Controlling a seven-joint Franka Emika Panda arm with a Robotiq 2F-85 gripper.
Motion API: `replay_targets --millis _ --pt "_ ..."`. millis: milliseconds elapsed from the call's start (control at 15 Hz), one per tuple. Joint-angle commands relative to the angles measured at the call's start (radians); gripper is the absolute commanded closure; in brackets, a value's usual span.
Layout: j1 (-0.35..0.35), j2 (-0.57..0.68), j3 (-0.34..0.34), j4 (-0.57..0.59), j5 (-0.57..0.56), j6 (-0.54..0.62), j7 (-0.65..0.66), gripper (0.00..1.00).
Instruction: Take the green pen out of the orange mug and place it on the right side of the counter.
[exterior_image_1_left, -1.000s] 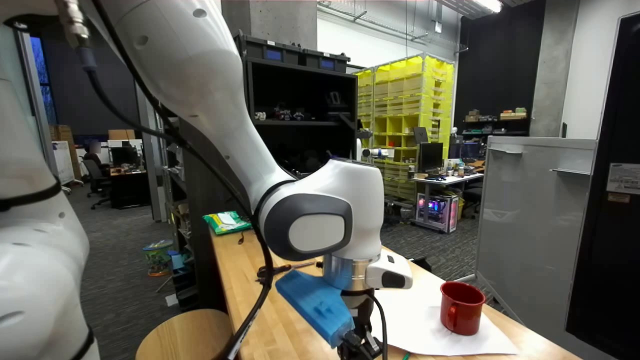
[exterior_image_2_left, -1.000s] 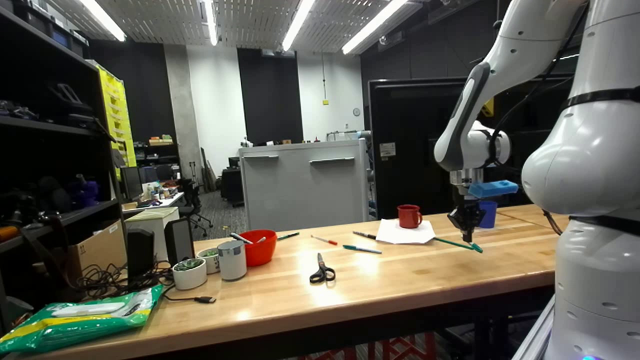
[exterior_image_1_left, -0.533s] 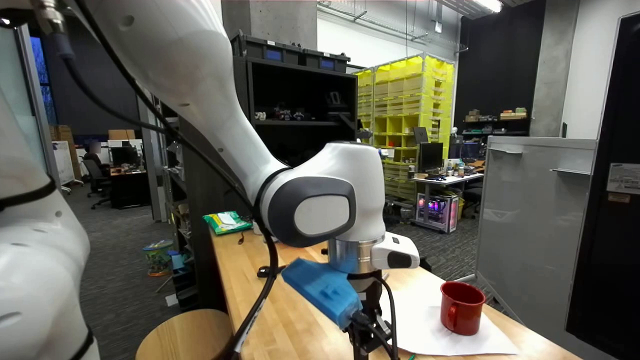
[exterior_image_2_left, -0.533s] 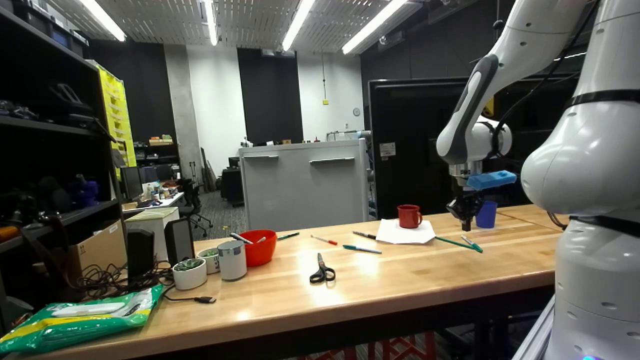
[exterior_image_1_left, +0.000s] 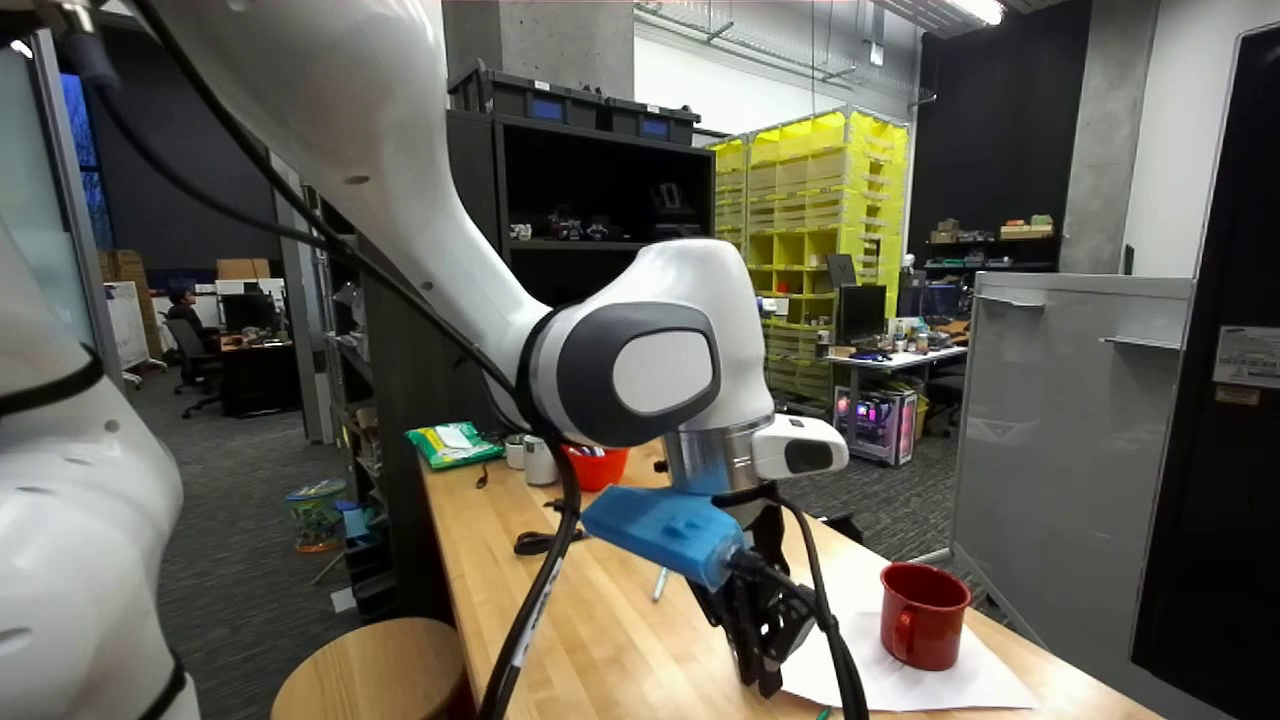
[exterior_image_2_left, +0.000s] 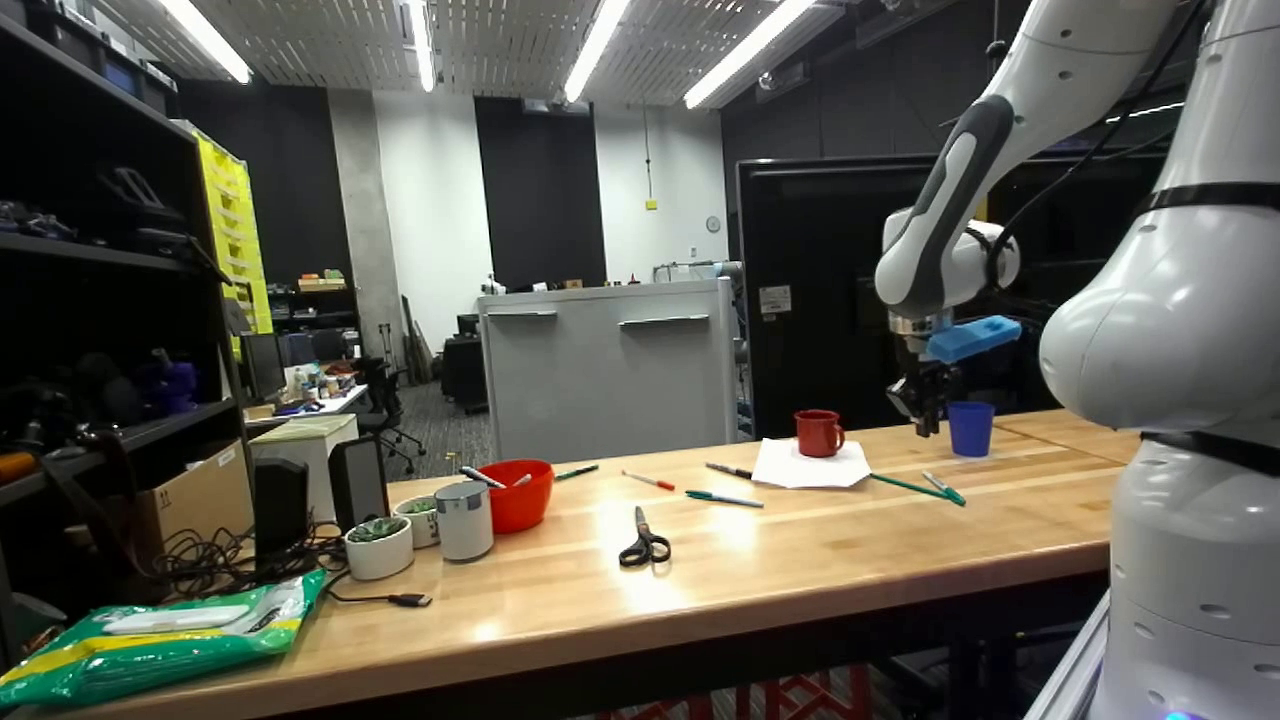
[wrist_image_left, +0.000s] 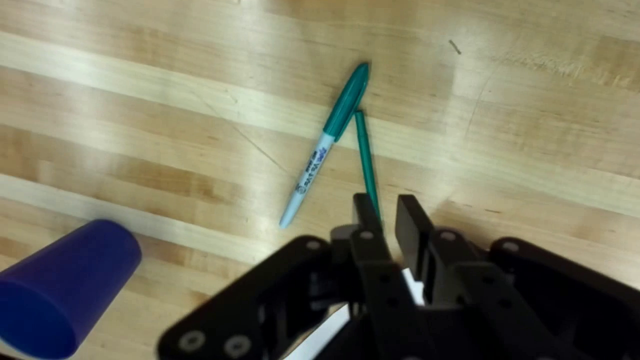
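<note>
Black two-jawed gripper (wrist_image_left: 386, 201): had been raised higher above the smooth pale wooden counter (exterior_image_2_left: 800, 540) since the frame a second earlier, and the green-capped marker with a pale grey barrel (wrist_image_left: 324, 142), partly hidden behind it then in an exterior view, had been left uncovered.
Jaws: were shown slightly parted in the wrist view, and nothing was grasped between them.
Marker: was left lying flat, toward the counter's right end as seen in an exterior view; it was judged to be the green pen meant.
Slim all-green pen (wrist_image_left: 367, 160): was seen lying just beside the marker's cap; whether they were touching could not be told.
Blue tapered cup (exterior_image_2_left: 971, 430), seemingly plastic: was stood upright near the gripper.
White paper sheet (exterior_image_2_left: 815, 472): was topped by a dark red handled mug (exterior_image_2_left: 819, 434).
Small bright orange-red rounded mug (exterior_image_2_left: 515, 500): was set well apart, toward the left end; pale pens (exterior_image_2_left: 483, 477) were held in it, and no green one could be made out inside.
Counter: both removal and placing were judged done; only the gripper's withdrawal was judged left.
</note>
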Motion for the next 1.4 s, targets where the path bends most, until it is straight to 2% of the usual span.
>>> replay_targets --millis 0,200,467,667,933,1200,1267,1333 --pt "-0.027 -0.127 0.071 -0.035 -0.099 -0.066 0.089 0.50" --pt "-0.005 -0.213 0.129 -0.053 -0.096 -0.134 0.138 0.30" --pt "0.062 -0.309 0.183 -0.076 0.018 -0.188 0.180 0.02" --pt "0.151 -0.342 0.192 -0.075 0.185 -0.195 0.178 0.00" --pt "0.250 -0.331 0.210 -0.008 0.362 -0.256 0.173 0.00" --pt "0.275 -0.288 0.230 0.075 0.420 -0.310 0.188 0.00" --pt "0.267 -0.310 0.220 0.032 0.407 -0.276 0.161 0.00" --pt "0.268 -0.307 0.224 0.047 0.408 -0.284 0.166 0.00"
